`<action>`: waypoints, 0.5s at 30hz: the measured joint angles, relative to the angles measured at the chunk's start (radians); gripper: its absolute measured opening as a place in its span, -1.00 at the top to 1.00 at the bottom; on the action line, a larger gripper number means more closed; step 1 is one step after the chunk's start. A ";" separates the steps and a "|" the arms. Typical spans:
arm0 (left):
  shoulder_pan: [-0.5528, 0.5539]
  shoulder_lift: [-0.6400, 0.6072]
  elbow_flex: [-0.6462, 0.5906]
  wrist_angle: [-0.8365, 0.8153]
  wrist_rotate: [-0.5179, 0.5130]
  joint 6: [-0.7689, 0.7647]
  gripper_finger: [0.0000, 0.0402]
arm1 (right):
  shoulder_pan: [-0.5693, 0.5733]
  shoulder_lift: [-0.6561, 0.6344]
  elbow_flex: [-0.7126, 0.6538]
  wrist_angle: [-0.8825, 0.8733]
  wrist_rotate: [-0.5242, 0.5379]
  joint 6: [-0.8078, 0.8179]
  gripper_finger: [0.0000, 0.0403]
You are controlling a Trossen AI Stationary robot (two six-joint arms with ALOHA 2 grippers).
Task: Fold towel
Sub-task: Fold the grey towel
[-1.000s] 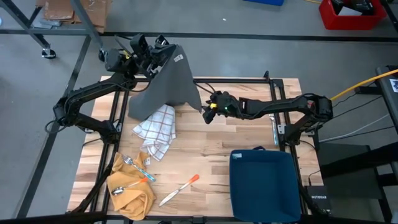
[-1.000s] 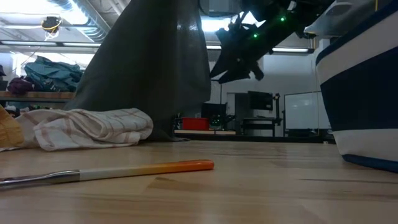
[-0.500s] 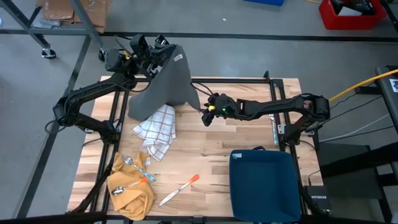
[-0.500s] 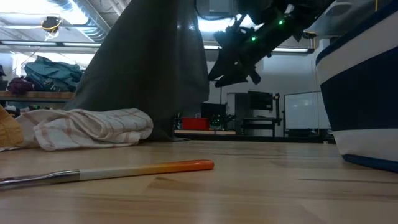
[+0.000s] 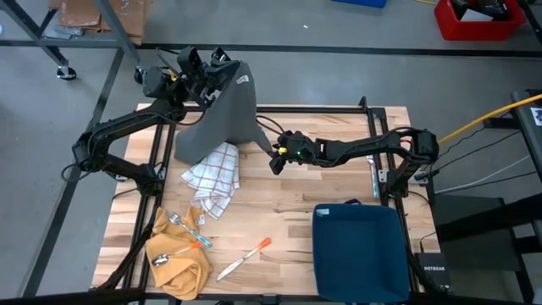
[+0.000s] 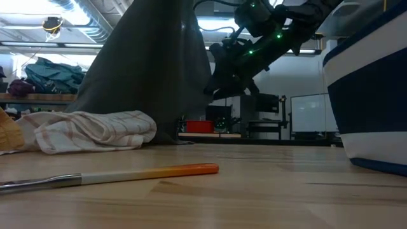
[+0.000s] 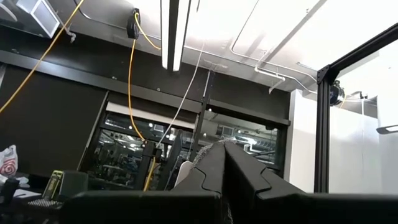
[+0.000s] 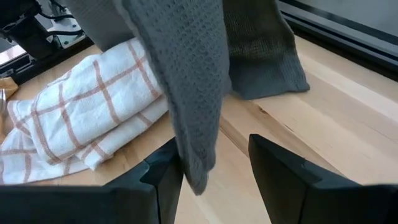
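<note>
Fold not started: left claw pinches dark grey waffle-weave towel aloft (hem brushing the bench), your right claw spread at its hanging corner, ungrasped.

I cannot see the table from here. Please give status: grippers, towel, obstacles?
Left gripper shut on grey towel, held high. Right gripper open, hanging towel edge between its fingers. Checked cloth lies beside the towel's foot.
</note>
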 joint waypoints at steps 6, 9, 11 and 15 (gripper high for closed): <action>0.000 0.000 0.000 0.000 0.001 0.000 1.00 | 0.000 0.000 0.000 -0.001 0.000 0.000 0.35; 0.000 0.000 0.000 0.000 0.001 0.000 1.00 | 0.000 0.000 0.000 0.000 0.000 0.000 0.66; 0.000 0.000 0.000 0.000 0.001 0.000 1.00 | 0.000 -0.001 0.000 0.000 -0.004 -0.004 0.89; 0.000 0.000 0.000 0.000 0.001 0.000 1.00 | 0.000 -0.011 0.000 0.003 -0.051 -0.047 0.92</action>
